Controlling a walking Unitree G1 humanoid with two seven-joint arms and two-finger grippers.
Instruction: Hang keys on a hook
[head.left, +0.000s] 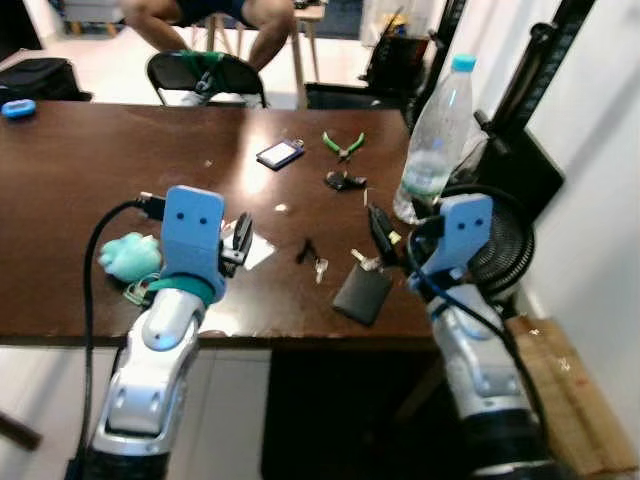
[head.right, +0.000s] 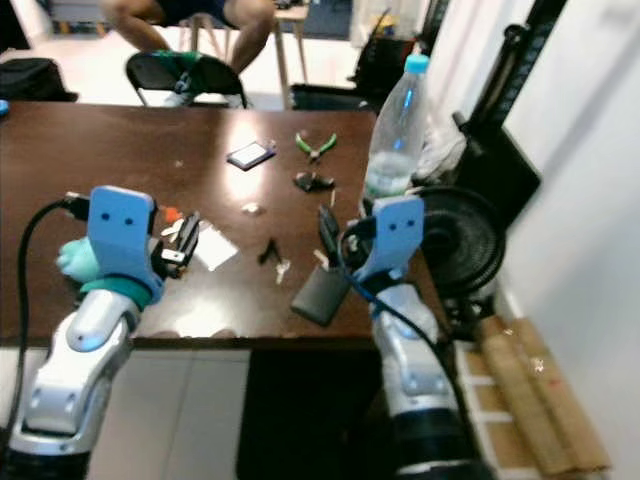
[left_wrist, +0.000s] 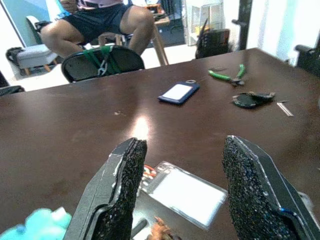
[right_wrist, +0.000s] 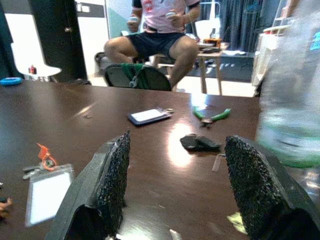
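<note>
- Before hanging anything, treat the step in hand as the approach for pick-up: nothing gripped, no hook to be made out, task judged barely begun.
- Left gripper (head.left: 240, 232): hovering well above the table (head.left: 100, 150), fingers (left_wrist: 127, 165) spread wide, empty, with a clear card (left_wrist: 187, 192) lying beneath them.
- Keys (head.left: 319, 267): flat on the table near its front edge, between the two grippers, at about 4 o'clock from the left gripper and 8 o'clock from the right, apart from both.
- Black wallet (head.left: 362, 293): at 4 o'clock from the keys, near them; contact cannot be told.
- Right gripper (head.left: 380, 228): over the table, fingers (right_wrist: 250, 170) likewise spread, holding nothing, water bottle (head.left: 437, 130) at its 1 o'clock.
- Next move, as judged: lower one gripper over the keys, pinch thin flat metal off a hard surface, then locate a hook.
</note>
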